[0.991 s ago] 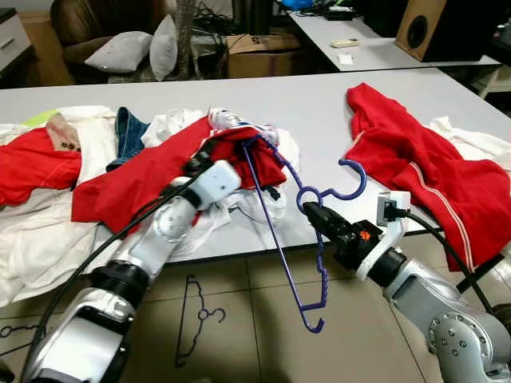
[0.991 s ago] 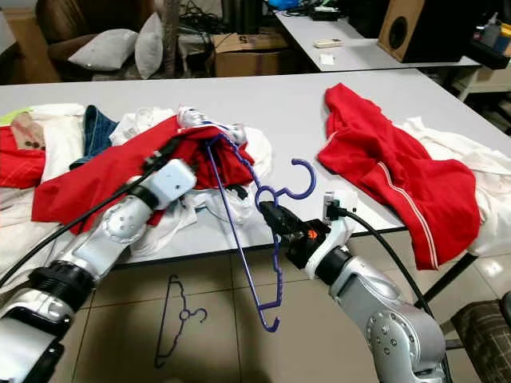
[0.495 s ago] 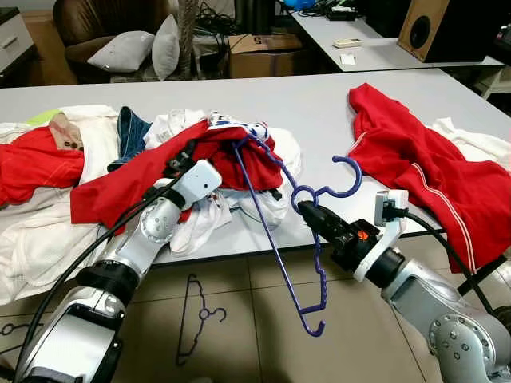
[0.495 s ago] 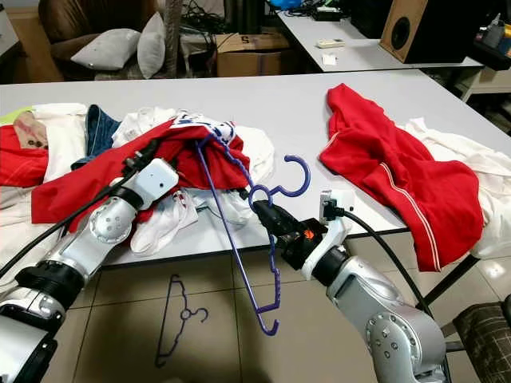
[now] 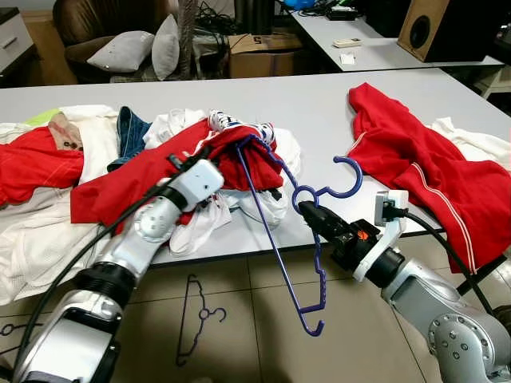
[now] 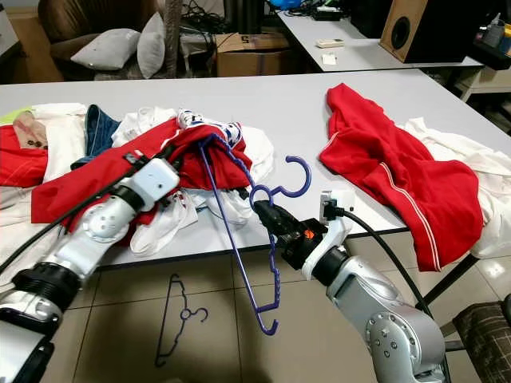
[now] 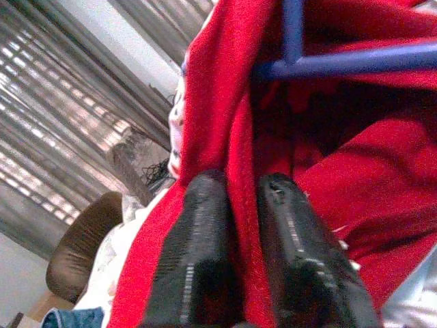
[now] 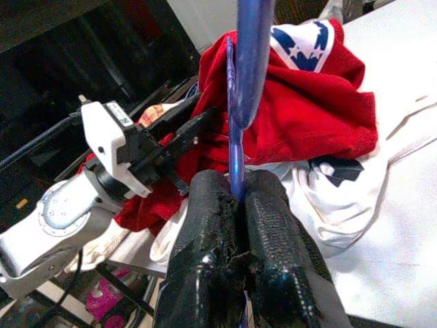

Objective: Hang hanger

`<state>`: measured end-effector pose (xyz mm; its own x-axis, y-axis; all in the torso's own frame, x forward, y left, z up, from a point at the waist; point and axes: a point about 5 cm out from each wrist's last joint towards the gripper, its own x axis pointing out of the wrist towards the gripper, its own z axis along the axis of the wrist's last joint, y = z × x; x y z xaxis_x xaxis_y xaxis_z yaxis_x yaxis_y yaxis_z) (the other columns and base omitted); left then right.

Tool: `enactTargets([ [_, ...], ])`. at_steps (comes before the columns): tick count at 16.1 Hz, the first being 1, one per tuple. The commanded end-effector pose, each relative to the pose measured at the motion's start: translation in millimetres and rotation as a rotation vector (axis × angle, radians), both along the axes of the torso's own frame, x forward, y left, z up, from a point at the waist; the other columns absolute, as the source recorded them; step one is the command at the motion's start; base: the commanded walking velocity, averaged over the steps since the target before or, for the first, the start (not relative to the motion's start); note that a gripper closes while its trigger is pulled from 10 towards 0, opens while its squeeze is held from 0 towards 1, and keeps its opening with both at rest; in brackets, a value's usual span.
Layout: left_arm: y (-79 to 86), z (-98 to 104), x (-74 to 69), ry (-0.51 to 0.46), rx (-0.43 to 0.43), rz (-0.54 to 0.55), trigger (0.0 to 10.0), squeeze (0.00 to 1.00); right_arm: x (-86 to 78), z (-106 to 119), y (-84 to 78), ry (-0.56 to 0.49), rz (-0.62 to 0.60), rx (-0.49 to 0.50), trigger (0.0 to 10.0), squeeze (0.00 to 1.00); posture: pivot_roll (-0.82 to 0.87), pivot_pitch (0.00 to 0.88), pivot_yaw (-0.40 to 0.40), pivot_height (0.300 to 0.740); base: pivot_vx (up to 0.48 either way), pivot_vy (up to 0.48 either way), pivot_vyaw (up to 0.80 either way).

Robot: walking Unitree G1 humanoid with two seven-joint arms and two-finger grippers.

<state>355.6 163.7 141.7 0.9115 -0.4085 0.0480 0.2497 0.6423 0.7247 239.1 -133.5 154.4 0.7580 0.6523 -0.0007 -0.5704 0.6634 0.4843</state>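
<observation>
Left gripper (image 5: 201, 152) shifted shirt (image 5: 144, 171) slightly.

Head stereo overlooks table (image 5: 319, 104); wrist cameras close.

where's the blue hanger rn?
In the head views the blue hanger hangs off the table's front edge, centre of frame. The right gripper holds it by the neck, jaws shut, its far end tucked into the red shirt pinched by the left gripper.

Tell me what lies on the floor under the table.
A second hanger lies flat on the tiled floor below the table edge. Farther under the tabletop is hidden from view.
</observation>
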Motion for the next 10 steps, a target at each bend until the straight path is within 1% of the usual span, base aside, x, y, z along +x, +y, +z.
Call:
enactTargets([
  [1,4.7,2,-0.4,0.011,-0.025,0.003,0.0,0.00,1.8,2,-0.9,-0.011,-0.006,0.000,10.0,0.00,-0.12,0.000,0.037,0.740,0.000,0.000,0.00],
  [2,8.0,4,0.4,0.046,-0.082,0.004,0.0,0.00,1.8,2,-0.9,-0.008,-0.005,-0.001,10.0,0.00,-0.11,0.000,0.034,0.740,0.000,0.000,0.00],
  [3,8.5,10,2.4,0.071,-0.162,-0.001,0.0,0.00,1.9,1,-1.6,-0.004,-0.006,-0.004,10.0,0.00,-0.11,0.000,0.033,0.740,0.000,0.000,0.00],
  [4,8.6,14,3.8,0.080,-0.202,-0.004,0.0,0.00,1.9,0,-1.9,0.000,-0.006,-0.006,10.0,0.00,-0.11,0.000,0.033,0.740,0.000,0.000,0.00],
  [5,8.5,22,7.6,0.112,-0.287,-0.016,0.0,0.00,1.9,-1,-2.1,0.007,-0.004,-0.009,10.0,0.00,-0.11,0.000,0.031,0.740,0.000,0.000,0.00],
  [6,8.0,25,9.0,0.130,-0.318,-0.025,0.0,0.00,2.0,-2,-2.1,0.009,-0.003,-0.010,10.0,0.00,-0.11,0.000,0.031,0.740,0.000,0.000,0.00],
  [7,3.1,41,13.0,0.158,-0.399,-0.076,0.0,0.00,2.2,-4,-0.5,0.018,0.008,-0.018,10.0,0.00,-0.10,0.000,0.027,0.740,0.000,0.000,0.00],
  [8,-1.3,59,16.4,0.153,-0.463,-0.113,0.0,0.00,2.9,-6,1.7,0.029,0.018,-0.026,10.0,0.00,-0.10,0.000,0.027,0.740,0.000,0.000,0.00],
  [9,-3.1,65,17.3,0.157,-0.486,-0.129,0.0,0.00,3.4,-7,2.5,0.032,0.020,-0.029,10.0,0.00,-0.10,0.000,0.027,0.740,0.000,0.000,0.00],
  [10,-8.2,79,17.8,0.163,-0.525,-0.174,0.0,0.00,5.2,-8,5.0,0.039,0.024,-0.033,10.0,0.00,-0.09,0.000,0.028,0.740,0.000,0.000,0.00],
])
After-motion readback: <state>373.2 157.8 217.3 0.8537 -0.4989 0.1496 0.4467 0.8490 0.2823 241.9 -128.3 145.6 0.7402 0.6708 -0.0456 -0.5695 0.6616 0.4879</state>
